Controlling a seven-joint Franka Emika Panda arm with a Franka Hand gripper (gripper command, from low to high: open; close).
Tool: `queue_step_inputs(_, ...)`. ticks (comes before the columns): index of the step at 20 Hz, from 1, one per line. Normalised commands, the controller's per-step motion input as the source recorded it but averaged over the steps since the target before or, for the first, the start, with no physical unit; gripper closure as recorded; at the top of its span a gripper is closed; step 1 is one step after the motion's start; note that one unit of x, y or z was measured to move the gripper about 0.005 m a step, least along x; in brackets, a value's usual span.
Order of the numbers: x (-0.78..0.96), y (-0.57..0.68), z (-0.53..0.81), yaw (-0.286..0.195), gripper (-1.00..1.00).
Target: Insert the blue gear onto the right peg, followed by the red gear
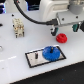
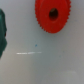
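1. Grey plate [image 1: 45, 56] with black rim sits nearest on white tabletop [image 1: 15, 65]; blue gear [image 1: 51, 52] lies on its right end.
2. Red gear [image 1: 62, 37] [image 2: 52, 14] on tabletop, apart from plate, beneath arm.
3. Hand: open.
4. Left peg [image 1: 36, 56] bare.

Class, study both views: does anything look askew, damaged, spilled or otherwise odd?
Nothing stands out. The flat round bright-blue plastic gear lies level on the grey rectangular plate with a black rim. The small round red plastic gear rests flat on the white table, undamaged. No spills.
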Motion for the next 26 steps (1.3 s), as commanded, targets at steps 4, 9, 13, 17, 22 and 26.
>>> queue_step_inputs(4, -0.07, 0.01, -0.4, 0.0, -1.0)
queue_step_inputs(9, -0.1, -0.03, -0.34, 0.0, -1.0)
queue_step_inputs(13, -0.01, -0.03, -0.12, 0.0, 1.0)
queue_step_inputs(17, 0.0, 0.01, -0.04, 0.0, 1.0)
queue_step_inputs(22, -0.01, 0.01, -0.01, 0.0, 1.0)
queue_step_inputs(26, 0.02, 0.0, 0.0, 0.0, 1.0)
